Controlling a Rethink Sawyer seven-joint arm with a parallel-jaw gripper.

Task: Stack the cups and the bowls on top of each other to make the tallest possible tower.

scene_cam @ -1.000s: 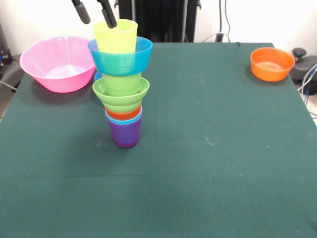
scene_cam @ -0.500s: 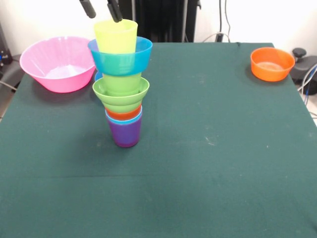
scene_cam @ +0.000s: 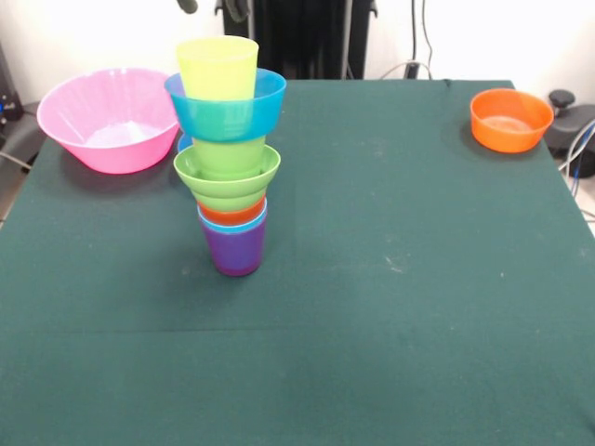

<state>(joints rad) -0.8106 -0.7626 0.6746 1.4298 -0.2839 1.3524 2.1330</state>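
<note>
The tower (scene_cam: pixel 228 158) stands upright on the green surface (scene_cam: pixel 372 307), left of centre in the front view & toward the far side. From the bottom up: purple cup (scene_cam: pixel 234 251) as base, resting on the surface; a light blue cup (scene_cam: pixel 232 223) nested in it w/ only its rim showing; an orange cup (scene_cam: pixel 232 213) nested in that, again just a rim band; then a ridged green bowl (scene_cam: pixel 227 177) sitting on the cups, wider than they are; a stepped green cup (scene_cam: pixel 229 153) standing inside that bowl; a blue bowl (scene_cam: pixel 226 111) seated on top of it; & a yellow-green cup (scene_cam: pixel 218 67) standing in the blue bowl as the topmost piece. Stack looks roughly straight, upper parts a touch left of the base. A sliver of another blue item (scene_cam: pixel 184 142) peeks out behind the stack at its left, too hidden to say more. Large translucent pink bowl (scene_cam: pixel 108 119) sits on the surface at far left, near the tower but apart from it, mouth up. Orange bowl (scene_cam: pixel 509 119) sits far right near the back edge, well apart from everything else, mouth up. The tool (scene_cam: pixel 214 6) shows only as two dark tips at the top edge, above the yellow-green cup & clear of it, touching nothing; tips stand apart w/ a gap between them, so wide, holding nothing.
</note>
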